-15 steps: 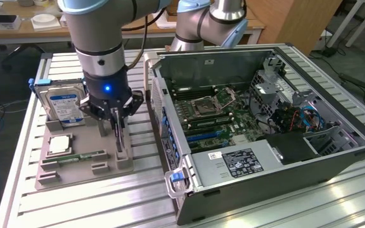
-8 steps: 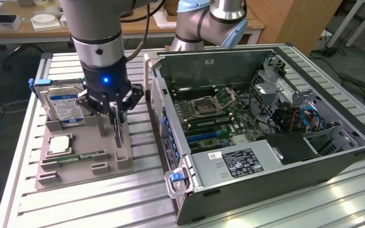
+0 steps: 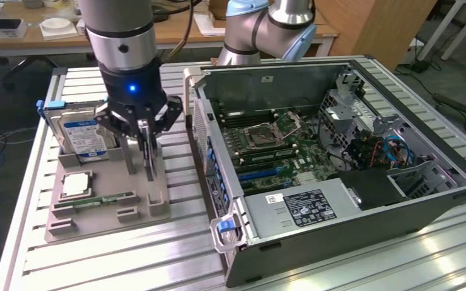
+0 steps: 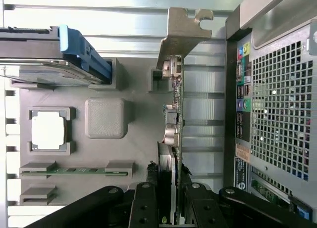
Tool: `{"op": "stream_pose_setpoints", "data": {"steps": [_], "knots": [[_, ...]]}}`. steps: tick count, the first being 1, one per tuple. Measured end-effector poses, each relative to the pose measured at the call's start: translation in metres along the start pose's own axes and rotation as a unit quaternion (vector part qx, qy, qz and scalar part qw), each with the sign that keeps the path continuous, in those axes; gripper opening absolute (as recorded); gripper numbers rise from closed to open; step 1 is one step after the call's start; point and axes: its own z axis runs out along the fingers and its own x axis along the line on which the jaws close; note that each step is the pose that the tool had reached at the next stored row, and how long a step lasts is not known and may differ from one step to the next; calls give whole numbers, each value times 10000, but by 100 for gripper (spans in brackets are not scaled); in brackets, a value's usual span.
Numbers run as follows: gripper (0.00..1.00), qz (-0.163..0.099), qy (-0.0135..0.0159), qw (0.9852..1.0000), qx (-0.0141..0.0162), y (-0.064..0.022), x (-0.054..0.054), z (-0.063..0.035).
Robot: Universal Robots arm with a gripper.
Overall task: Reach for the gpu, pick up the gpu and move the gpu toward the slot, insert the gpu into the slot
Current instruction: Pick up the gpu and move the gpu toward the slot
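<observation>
The gpu hangs on edge above a grey holder tray at the exterior view's left, its silver bracket at the far end of the card. My gripper is directly over it, with a finger pressed against each side of the card. In the wrist view the gripper has its black fingers tight against the board and cooler. The open computer case lies beside the tray, with blue expansion slots on its motherboard.
On the same tray stand a hard drive with a blue label, a square processor and a green memory stick. The case's rear panel runs close alongside the card. A second arm's base stands behind.
</observation>
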Motion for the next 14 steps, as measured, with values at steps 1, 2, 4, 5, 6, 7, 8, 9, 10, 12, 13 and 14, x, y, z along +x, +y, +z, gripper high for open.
{"op": "stream_pose_setpoints", "data": {"steps": [1,2,4,5,6,7,8,9,10,12,13,14], "knots": [[27,0,0,10000,0,1,-1,-26],[27,0,0,10000,0,2,-1,-49],[27,0,0,10000,0,4,-3,-102],[27,0,0,10000,0,5,-4,-128],[27,0,0,10000,0,6,-5,-157],[27,0,0,10000,0,7,-6,-187],[27,0,0,10000,0,8,-7,-216],[27,0,0,10000,0,10,-7,-245],[27,0,0,10000,0,11,-8,-271],[27,0,0,10000,0,13,-10,-320],[27,0,0,10000,0,14,-10,-344],[27,0,0,10000,0,14,-11,-370]]}}
